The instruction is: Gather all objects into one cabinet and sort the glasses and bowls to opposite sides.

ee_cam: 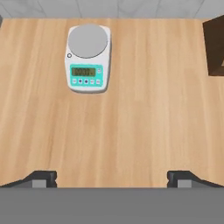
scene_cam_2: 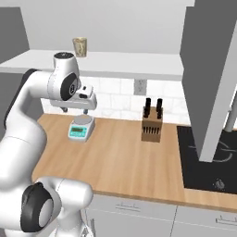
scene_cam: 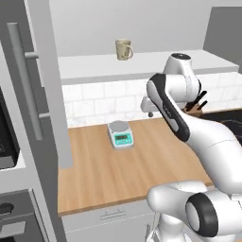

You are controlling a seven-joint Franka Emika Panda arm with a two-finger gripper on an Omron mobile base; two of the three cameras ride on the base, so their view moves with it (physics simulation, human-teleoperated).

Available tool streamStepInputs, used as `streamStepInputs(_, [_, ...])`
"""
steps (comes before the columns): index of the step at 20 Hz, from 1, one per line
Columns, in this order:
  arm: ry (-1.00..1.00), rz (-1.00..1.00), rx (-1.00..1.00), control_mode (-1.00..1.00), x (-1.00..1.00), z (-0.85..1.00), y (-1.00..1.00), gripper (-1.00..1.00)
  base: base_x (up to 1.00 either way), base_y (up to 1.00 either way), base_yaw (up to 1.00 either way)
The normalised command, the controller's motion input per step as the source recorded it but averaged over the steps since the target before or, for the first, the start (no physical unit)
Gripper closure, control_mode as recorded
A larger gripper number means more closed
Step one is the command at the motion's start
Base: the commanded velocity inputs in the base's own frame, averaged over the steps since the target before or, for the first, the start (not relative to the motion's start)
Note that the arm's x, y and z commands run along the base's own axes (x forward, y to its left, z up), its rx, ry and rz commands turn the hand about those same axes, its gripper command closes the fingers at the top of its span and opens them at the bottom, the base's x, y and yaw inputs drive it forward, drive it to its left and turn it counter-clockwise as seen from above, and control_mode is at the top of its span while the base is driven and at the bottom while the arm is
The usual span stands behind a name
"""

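**Empty gripper above the counter, mug up on the shelf**

Gripper [ee_cam: 112, 177] spread wide, fingers far apart, nothing between them, pointing straight down at bare wooden counter [ee_cam: 144, 118]. Hanging well above the wood, with a kitchen scale [ee_cam: 87, 57] ahead of it and toward one fingertip's side, and the corner of a dark knife block [ee_cam: 214, 46] off toward the other.

Cream mug [scene_cam: 124, 49] standing upright on the white shelf board [scene_cam: 94, 66], high above the gripper and farther back toward the wall, loop handle turned to the side. Same mug [scene_cam_2: 80, 46] seen from the other side of the base, upright on the same board [scene_cam_2: 139, 65], again above and behind the hand [scene_cam_2: 76, 102]. Well apart from the gripper; not touched. Bowls not to be told from these pictures.

Judged from this: little of the gathering done, and the coming move turns on height, so up and back rather than down. Mug tall and upright, so a sideways approach with the fingers level, closing across the body, looks the sound way in; for the mug, better clear of the handle.

Room: open air between counter and shelf front. Shelf edge the thing to clear on the way up. Tall grey door [scene_cam: 45, 80] with its bar handle [scene_cam: 21, 80] standing out on the scale side of the gripper, another grey panel [scene_cam_2: 210, 78] hanging on the block side; wide swings toward either risk a knock.
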Motion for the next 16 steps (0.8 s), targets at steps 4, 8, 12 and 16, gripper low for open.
streamStepInputs(4, [0.0, 0.0, 0.0, 1.0, 0.0, 0.0, 0.0, -1.0, 0.84, 0.11, -0.15])
streamStepInputs(8, [0.0, 0.0, 0.0, 1.0, 0.0, 0.0, 0.0, -1.0, 1.0, 0.11, -0.16])
streamStepInputs(12, [0.0, 0.0, 0.0, 1.0, 0.0, 0.0, 0.0, -1.0, 0.18, 0.03, -0.05])
streamStepInputs(16, [0.0, 0.0, 0.0, 1.0, 0.0, 0.0, 0.0, -1.0, 0.0, 0.0, 0.0])
